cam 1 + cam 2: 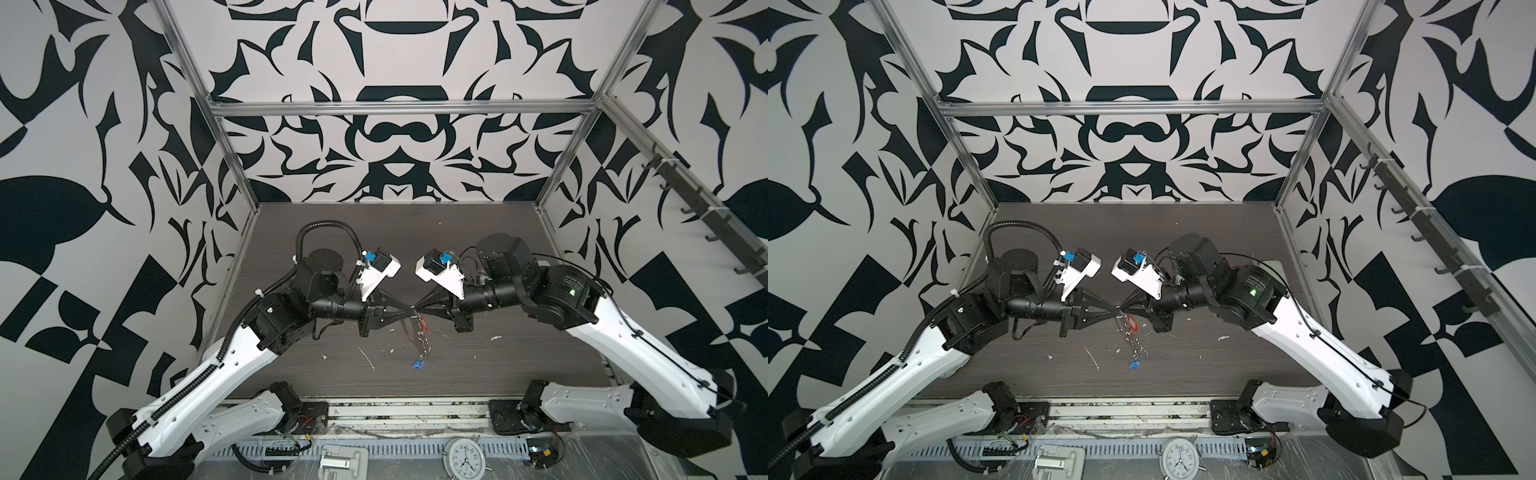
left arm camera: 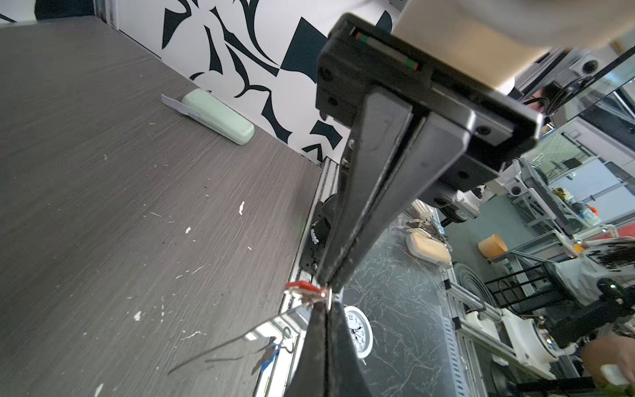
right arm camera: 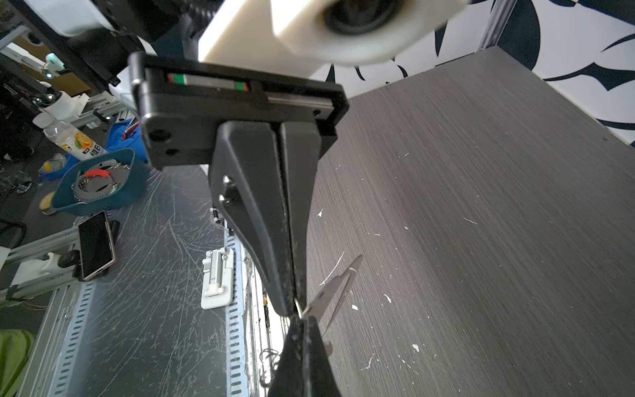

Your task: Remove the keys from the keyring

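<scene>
Two black-and-white robot arms reach in from the near corners of a dark wood-grain surface (image 1: pixel 478 365) and meet tip to tip above its middle. The left gripper (image 1: pixel 409 310) and the right gripper (image 1: pixel 418 308) point straight at each other, almost touching. Each wrist view shows that arm's jaws pressed fully together, and a small silver ring at the top of the keyring (image 1: pixel 422 341) sits pinched where the two tips meet. How much of that ring each tip grips is too small to make out. From this point the keyring's chain of small silver links hangs down in both top views. The red-tagged key (image 1: pixel 423 322) sits just under the tips, and the blue-tagged key (image 1: pixel 417 365) dangles at the bottom end, toward the near edge. Whether the blue-tagged key touches the surface cannot be told. In the right wrist view a flat pale-grey loop (image 3: pixel 331 291) juts out beside the tips. White flecks (image 1: pixel 366 359) dot the surface. A pale-green case (image 2: pixel 218 116) lies at one edge against the patterned wall. A round white clock (image 1: pixel 464 457) lies beyond the near edge.
</scene>
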